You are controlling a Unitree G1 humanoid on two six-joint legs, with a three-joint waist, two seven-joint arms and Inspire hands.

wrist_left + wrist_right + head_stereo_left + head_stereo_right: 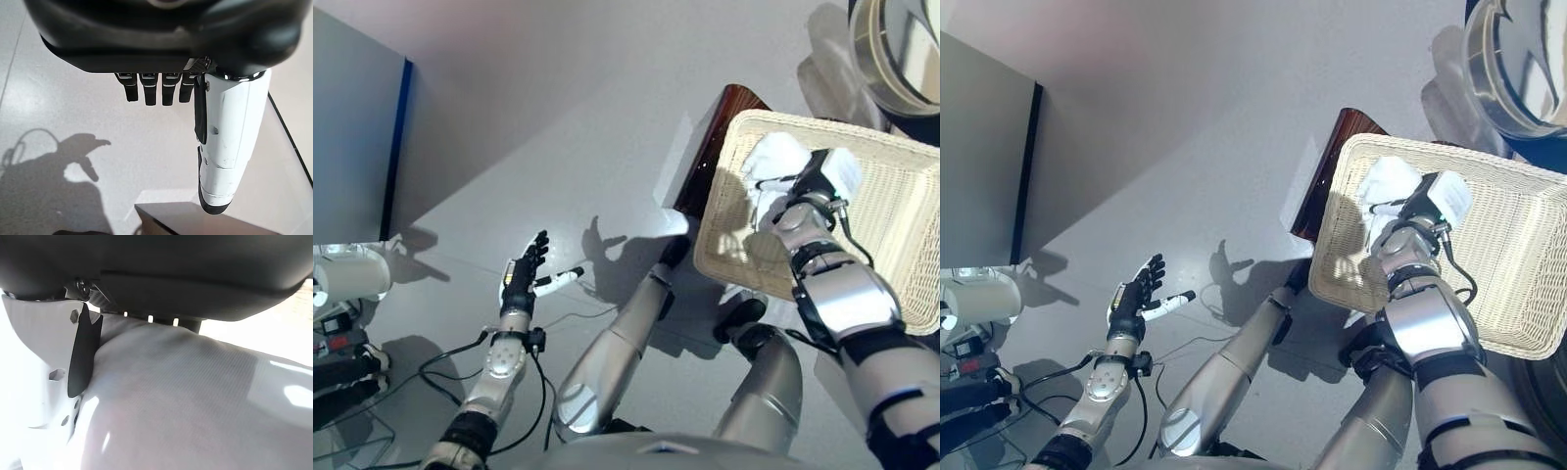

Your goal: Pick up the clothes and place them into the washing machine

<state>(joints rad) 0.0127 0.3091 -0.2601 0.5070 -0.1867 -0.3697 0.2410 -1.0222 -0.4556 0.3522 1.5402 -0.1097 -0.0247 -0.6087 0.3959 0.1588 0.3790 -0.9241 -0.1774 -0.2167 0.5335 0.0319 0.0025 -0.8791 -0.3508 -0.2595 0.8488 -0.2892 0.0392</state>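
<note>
right hand [815,176] pressed into white cloth [773,162], basket [901,255]

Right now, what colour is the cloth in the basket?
White cloth; the right eye view shows it best.

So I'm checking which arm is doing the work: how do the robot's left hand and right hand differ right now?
The left hand hangs over bare floor, touching nothing; the right hand is down inside the wicker basket against the white cloth. The left hand's fingers are straight and open, holding nothing; the right wrist view shows cloth pressed against the right hand, but its grip is not clear. Both have a white thumb cover.
</note>
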